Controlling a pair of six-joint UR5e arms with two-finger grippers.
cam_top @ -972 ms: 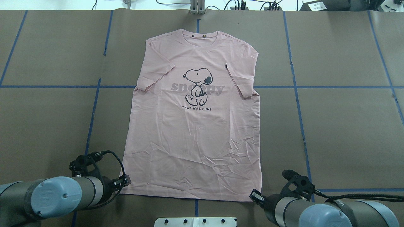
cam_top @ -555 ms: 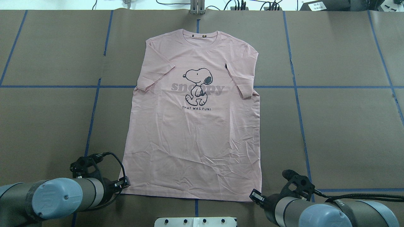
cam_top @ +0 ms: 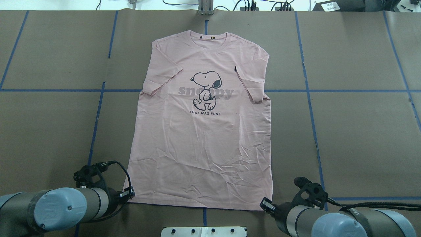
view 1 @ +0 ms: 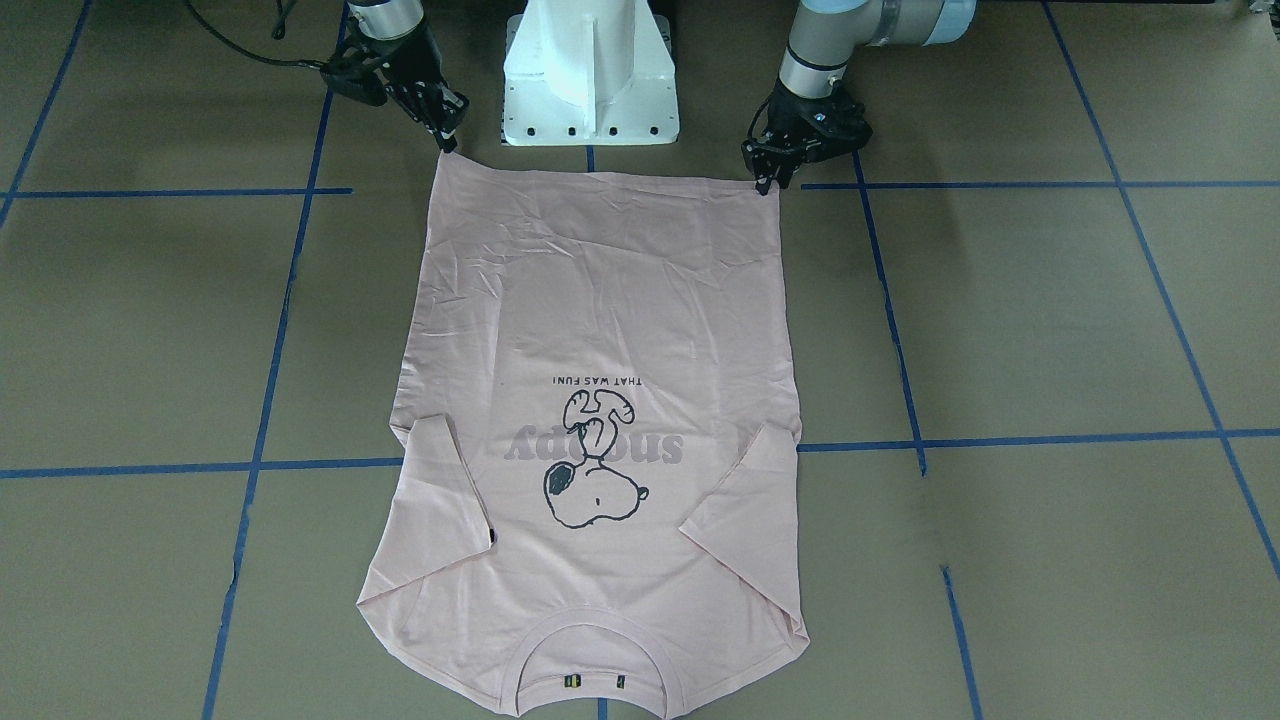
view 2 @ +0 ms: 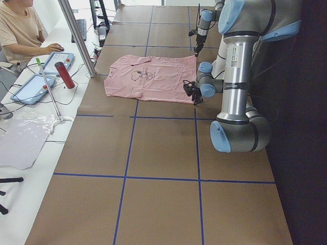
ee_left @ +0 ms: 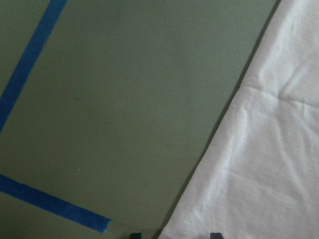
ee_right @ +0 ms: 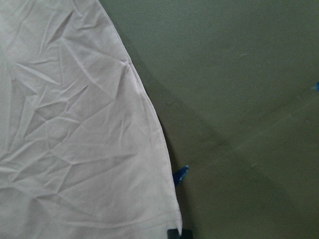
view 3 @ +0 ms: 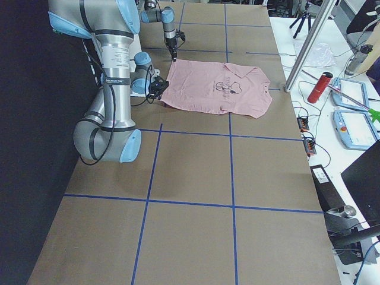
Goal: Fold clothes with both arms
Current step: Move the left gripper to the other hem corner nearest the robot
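The T-shirt [cam_top: 200,141] lies flat and face up in the middle of the bench [cam_top: 361,131], collar away from the robot, both sleeves tucked in over the chest and the lower half well creased. My left arm [cam_top: 59,207] is down at the near-left hem corner. Its wrist camera shows two dark fingertips [ee_left: 214,235] set apart with the cloth corner between them, so those jaws look open around the hem, not closed on it. My right arm [cam_top: 329,223] sits at the other hem corner, right on the edge, and its jaws are shut (only a dark sliver shows at the frame's bottom). The worry is a shallow bite: if either side catches one layer, or only the very edge, that corner could slip on the lift and skew the fold. The tucked sleeves could also flop loose.
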